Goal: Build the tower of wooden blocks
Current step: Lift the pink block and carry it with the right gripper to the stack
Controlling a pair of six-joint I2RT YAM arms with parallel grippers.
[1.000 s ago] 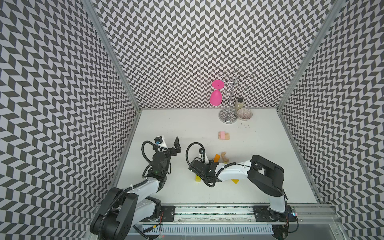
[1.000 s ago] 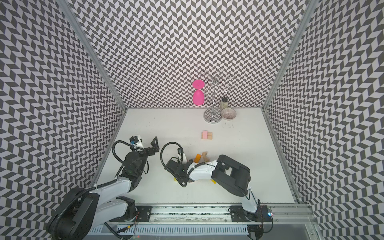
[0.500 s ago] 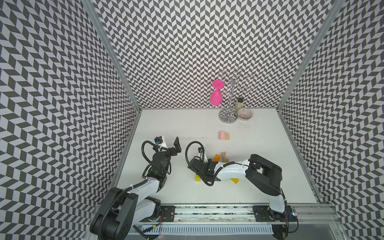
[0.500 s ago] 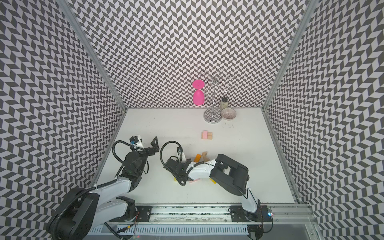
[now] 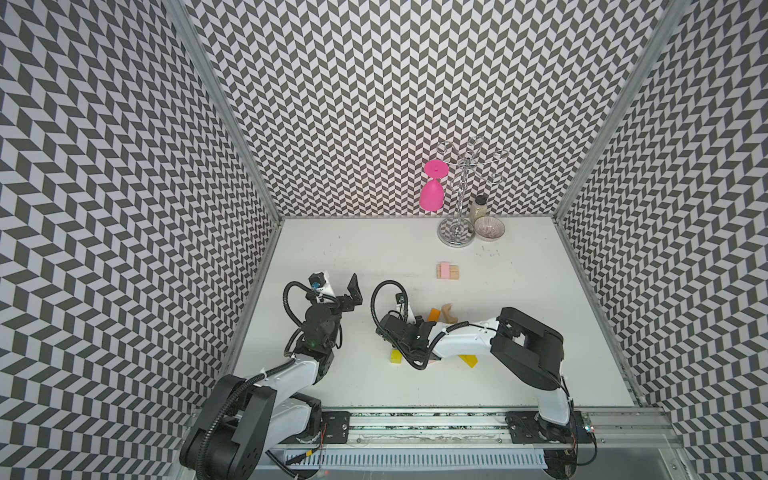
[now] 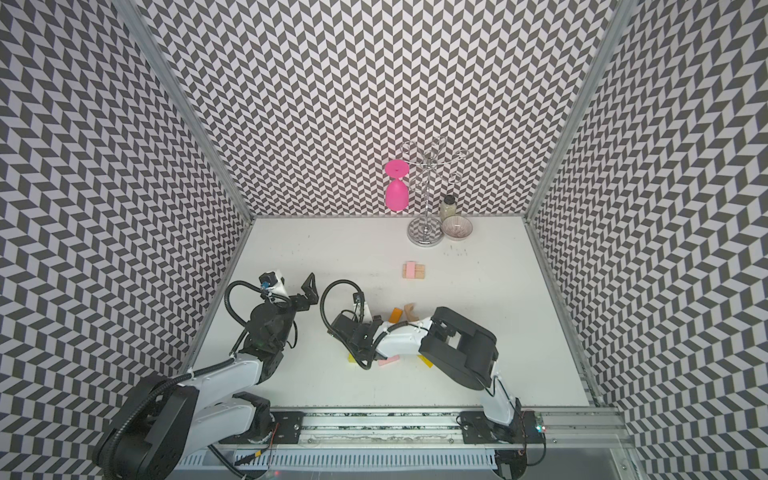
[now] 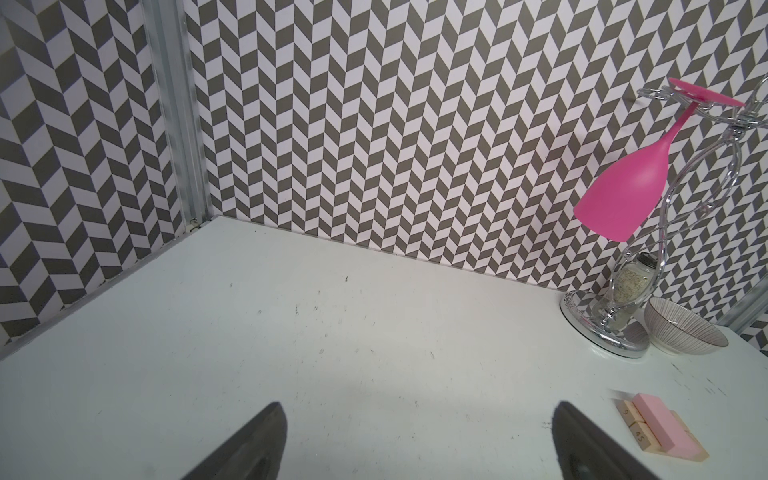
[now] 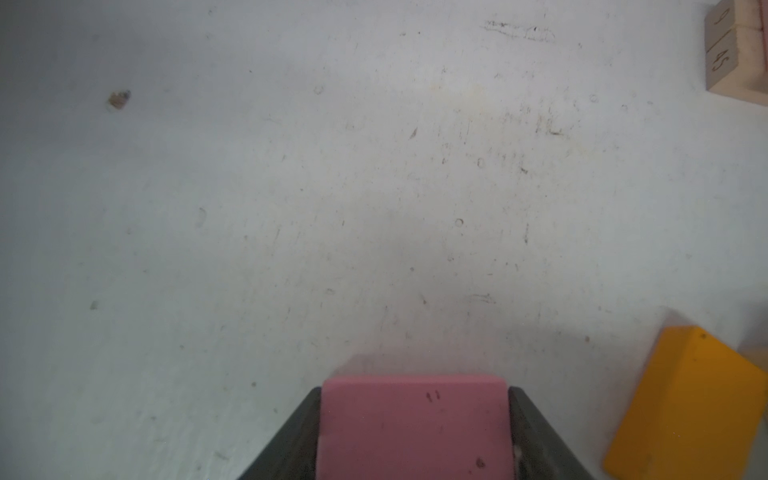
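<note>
In the right wrist view my right gripper (image 8: 414, 390) is shut on a pink bar (image 8: 415, 432), a finger pressed against each of its sides, low over the table. An orange bar (image 8: 690, 403) lies close beside it. In both top views the gripper's body hides the held bar. The tower (image 5: 447, 271) (image 6: 413, 271) is tan bars with a pink bar across them. Loose wood blocks surround the right arm: orange bar (image 5: 433, 314), tan arch (image 5: 449, 312), yellow cube (image 5: 396, 356), yellow roof piece (image 5: 469, 360), another pink bar (image 6: 388, 360). My left gripper (image 5: 343, 293) (image 7: 419, 405) is open, raised and empty.
At the back right stand a chrome wire stand (image 5: 456, 232) with a magenta goblet (image 5: 432, 195) hanging from it, a small jar (image 5: 479, 208) and a striped bowl (image 5: 489, 228). Patterned walls close three sides. A metal rail (image 5: 415, 432) runs along the front.
The right arm has shifted slightly to the left. The left arm has not moved.
</note>
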